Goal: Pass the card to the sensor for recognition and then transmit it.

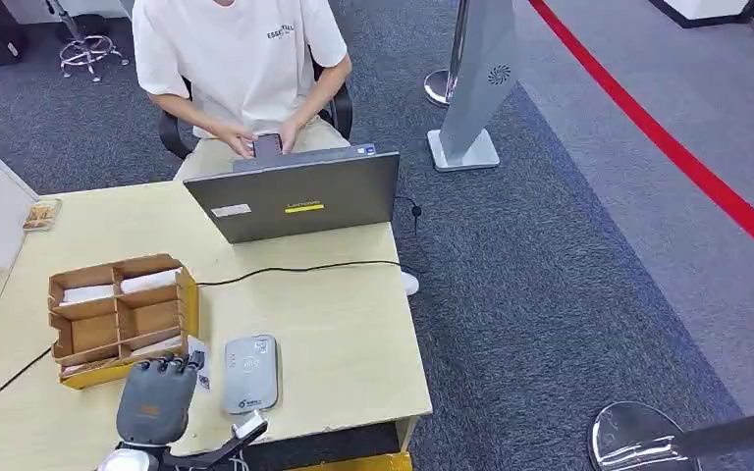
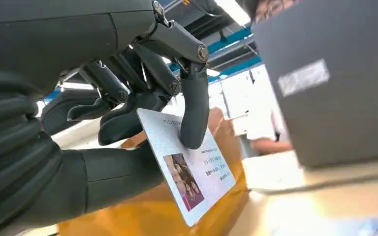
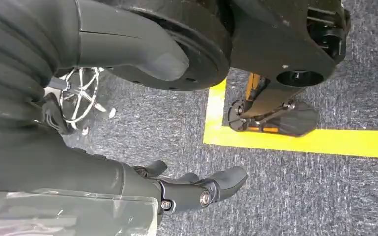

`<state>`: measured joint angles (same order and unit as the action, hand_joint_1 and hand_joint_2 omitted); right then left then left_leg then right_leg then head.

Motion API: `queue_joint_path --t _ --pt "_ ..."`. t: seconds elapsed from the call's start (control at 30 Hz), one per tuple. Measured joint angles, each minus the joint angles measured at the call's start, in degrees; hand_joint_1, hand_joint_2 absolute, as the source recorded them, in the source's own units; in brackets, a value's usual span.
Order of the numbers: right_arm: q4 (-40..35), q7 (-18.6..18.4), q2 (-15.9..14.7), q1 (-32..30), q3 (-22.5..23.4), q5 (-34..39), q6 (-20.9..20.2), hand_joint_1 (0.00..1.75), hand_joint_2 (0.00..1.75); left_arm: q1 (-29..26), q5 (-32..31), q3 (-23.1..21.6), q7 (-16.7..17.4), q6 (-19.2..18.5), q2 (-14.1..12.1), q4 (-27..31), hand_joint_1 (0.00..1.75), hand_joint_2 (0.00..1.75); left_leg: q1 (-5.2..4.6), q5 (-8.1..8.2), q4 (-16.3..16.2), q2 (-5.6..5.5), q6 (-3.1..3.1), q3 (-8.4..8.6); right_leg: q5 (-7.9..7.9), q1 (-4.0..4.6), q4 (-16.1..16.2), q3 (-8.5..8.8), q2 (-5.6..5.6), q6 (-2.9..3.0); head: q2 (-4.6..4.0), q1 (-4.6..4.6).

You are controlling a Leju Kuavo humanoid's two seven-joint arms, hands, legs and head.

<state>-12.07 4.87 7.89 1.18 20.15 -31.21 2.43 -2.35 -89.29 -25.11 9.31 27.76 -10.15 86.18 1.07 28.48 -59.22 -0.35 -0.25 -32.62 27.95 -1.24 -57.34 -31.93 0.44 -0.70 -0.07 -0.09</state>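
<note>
In the head view the left hand (image 1: 157,400) covers most of the card (image 1: 199,361), leaving a white sliver by the fingers, and the print on the grey sensor (image 1: 250,372) just right of it is too small to read. In the left wrist view the card's (image 2: 192,169) text lines are too blurred to read and a fingertip hides part of the upper edge. The person's (image 1: 241,59) head is cut off by the far edge, and their lap shows beyond the laptop (image 1: 295,201).

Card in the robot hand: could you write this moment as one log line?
left robot hand: holds card | card reader: on table, beside left robot hand | right robot hand: empty, hanging over floor
</note>
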Motion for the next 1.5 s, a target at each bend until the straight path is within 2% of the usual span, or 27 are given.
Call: queue_joint_path --t 0.3,0.5,0.67,0.73,0.8,1.17,1.5 --pt "0.0 -0.2 0.0 0.3 -0.2 -1.0 -0.1 0.00 1.75 3.2 -0.1 0.1 -2.2 -1.1 3.4 1.2 1.75 1.75 0.01 -0.01 0.0 -0.02 0.01 0.03 -0.01 0.00 0.0 0.00 -0.03 0.00 0.00 -0.02" --pt "-0.1 -0.4 0.1 0.5 -0.3 -0.9 -0.5 0.00 1.75 5.1 -0.2 0.1 -1.9 -2.7 4.8 0.9 1.75 1.75 0.00 -0.01 0.0 -0.01 0.01 0.03 -0.01 0.00 0.0 0.00 -0.01 0.00 0.00 0.00" --pt "-0.1 -0.4 0.2 0.5 -0.3 -0.9 -0.4 0.00 1.75 4.8 -0.2 -0.2 2.0 -5.5 5.2 0.7 1.75 1.75 0.00 -0.01 0.0 -0.01 0.01 0.02 0.00 0.00 0.0 -0.01 -0.01 0.00 0.00 0.00" --pt "-0.1 -0.4 0.2 0.4 -0.3 -0.9 -0.4 0.00 1.75 4.8 -0.2 -1.8 5.1 -6.6 4.9 0.8 1.75 1.75 0.00 -0.01 0.0 -0.01 0.01 0.02 0.00 0.00 0.0 -0.01 -0.01 0.00 0.00 -0.02" --pt "-0.1 -0.3 0.2 0.4 -0.3 -0.9 -0.3 0.00 1.75 4.6 -0.2 -3.2 6.2 -6.8 4.7 0.8 1.75 1.75 0.00 -0.01 0.0 -0.01 0.01 0.01 0.00 0.00 0.0 -0.01 -0.01 0.00 0.00 -0.02" --pt "-0.1 -0.3 0.2 0.6 -0.3 -1.0 -1.0 0.00 1.75 3.8 -0.2 -7.1 2.1 -6.5 5.2 -0.4 1.75 1.75 0.00 -0.01 0.0 -0.01 0.01 0.02 -0.01 0.00 0.0 0.00 -0.01 0.00 0.00 0.00" --pt "-0.1 -0.4 0.2 0.7 -0.3 -1.0 -1.0 0.00 1.75 3.7 -0.2 -7.9 1.2 -6.5 5.8 -2.0 1.75 1.75 0.00 -0.01 0.0 -0.01 0.01 0.02 0.00 0.00 0.0 -0.01 -0.01 0.00 0.00 0.00"
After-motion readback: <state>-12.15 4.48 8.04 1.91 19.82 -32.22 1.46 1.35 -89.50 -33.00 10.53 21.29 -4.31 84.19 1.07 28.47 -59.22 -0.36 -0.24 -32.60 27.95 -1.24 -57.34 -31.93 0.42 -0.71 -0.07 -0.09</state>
